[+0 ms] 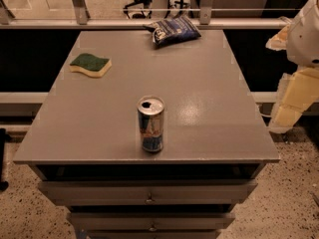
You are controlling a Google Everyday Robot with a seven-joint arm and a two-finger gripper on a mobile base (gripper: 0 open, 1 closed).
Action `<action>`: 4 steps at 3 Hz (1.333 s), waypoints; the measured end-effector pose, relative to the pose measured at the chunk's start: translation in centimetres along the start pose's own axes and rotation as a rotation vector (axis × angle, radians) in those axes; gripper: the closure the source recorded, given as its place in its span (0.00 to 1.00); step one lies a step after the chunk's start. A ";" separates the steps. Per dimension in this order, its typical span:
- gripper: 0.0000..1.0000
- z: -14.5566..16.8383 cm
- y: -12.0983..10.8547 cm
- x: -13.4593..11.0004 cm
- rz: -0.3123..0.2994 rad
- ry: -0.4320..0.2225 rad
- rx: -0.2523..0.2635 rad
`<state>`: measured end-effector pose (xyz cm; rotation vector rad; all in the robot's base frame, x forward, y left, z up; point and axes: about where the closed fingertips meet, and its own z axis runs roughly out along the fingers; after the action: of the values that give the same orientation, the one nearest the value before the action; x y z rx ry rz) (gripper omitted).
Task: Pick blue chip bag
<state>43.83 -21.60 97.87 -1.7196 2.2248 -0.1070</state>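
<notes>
The blue chip bag (174, 30) is a crinkled dark-blue bag with white speckles and a white round logo. It lies at the far edge of the grey table (199, 83), a little right of centre. My gripper (293, 101) hangs at the right edge of the view, beyond the table's right side and below the white arm (305, 34). It is well to the right of the bag, nearer the camera, and holds nothing that I can see.
A blue-and-silver drink can (151, 124) stands upright near the table's front edge. A green-and-yellow sponge (90, 64) lies at the far left. Drawers (148, 191) sit under the tabletop. A railing (99, 23) runs behind the table.
</notes>
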 end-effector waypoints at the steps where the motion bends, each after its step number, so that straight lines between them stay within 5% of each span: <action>1: 0.00 0.0 -0.1 -0.2 -0.003 -0.005 0.007; 2: 0.00 1.3 -1.9 -2.2 -0.015 -0.049 0.038; 4: 0.00 8.7 -12.8 -13.4 -0.034 -0.295 0.167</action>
<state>61.22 -11.11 95.74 -1.5713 1.9186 -0.0415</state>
